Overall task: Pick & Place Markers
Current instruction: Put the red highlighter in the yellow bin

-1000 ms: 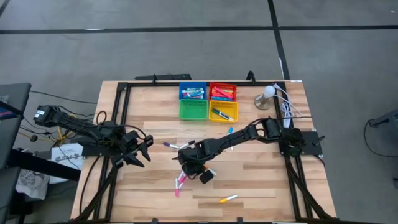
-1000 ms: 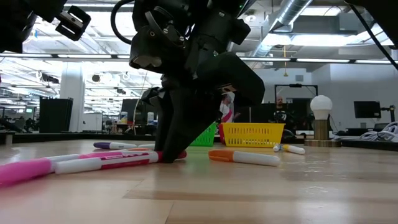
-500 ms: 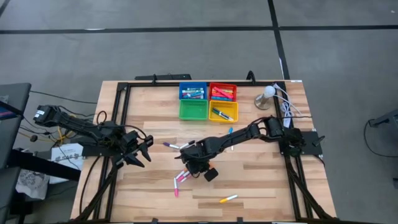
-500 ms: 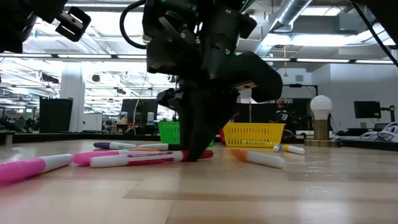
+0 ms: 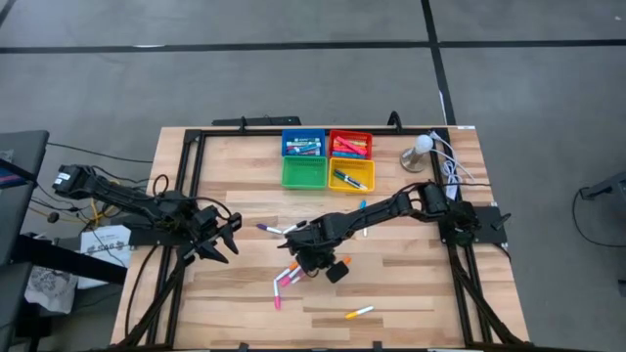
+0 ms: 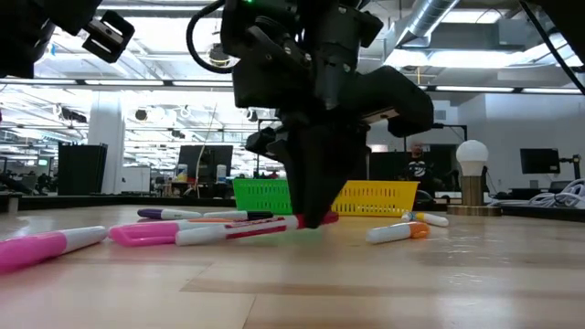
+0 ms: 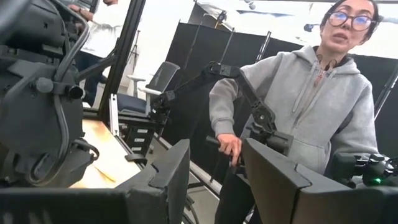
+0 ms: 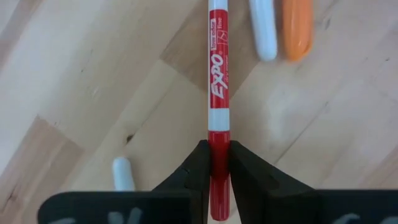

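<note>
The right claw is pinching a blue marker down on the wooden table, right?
Not quite. The marker is red, not blue: the right wrist view shows the right claw shut on its red cap. It is indeed down on the wooden table.

**Colours on the table**

The red marker has a red cap and a white barrel with a red label and white lettering, between the black fingers of the right gripper. The orange marker lies at 1 o'clock from it. 4 trays sit at 12 o'clock: blue tray, red tray, green tray, yellow tray. The pink marker rests on the pale striped wood of the table. The person wears a grey hoodie.
</note>
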`<action>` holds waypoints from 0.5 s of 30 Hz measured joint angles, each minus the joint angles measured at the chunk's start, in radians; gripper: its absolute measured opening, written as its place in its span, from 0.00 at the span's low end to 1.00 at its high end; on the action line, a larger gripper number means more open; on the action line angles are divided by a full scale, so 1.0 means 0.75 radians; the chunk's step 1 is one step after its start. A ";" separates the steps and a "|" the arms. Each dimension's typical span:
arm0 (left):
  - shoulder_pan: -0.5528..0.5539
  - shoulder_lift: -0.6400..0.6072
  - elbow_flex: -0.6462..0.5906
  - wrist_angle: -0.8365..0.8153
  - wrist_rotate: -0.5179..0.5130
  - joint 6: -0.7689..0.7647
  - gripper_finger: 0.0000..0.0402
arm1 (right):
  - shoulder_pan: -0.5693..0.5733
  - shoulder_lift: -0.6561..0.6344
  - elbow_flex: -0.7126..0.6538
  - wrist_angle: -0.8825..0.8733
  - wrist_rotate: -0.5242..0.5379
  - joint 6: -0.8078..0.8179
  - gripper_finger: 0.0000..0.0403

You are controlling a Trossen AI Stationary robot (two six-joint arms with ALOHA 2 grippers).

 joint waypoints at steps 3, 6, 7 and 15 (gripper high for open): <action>0.000 -0.001 0.000 0.002 0.000 0.000 0.37 | 0.000 -0.011 0.001 -0.043 -0.003 -0.001 0.10; 0.000 -0.001 0.000 0.003 0.000 0.000 0.37 | 0.000 -0.039 0.002 -0.075 -0.008 -0.001 0.11; 0.000 -0.001 0.000 0.003 0.000 0.000 0.37 | 0.000 -0.054 0.002 -0.102 -0.008 -0.001 0.11; 0.000 -0.001 0.000 0.016 0.000 0.028 0.37 | -0.046 -0.207 0.002 -0.172 -0.008 0.010 0.10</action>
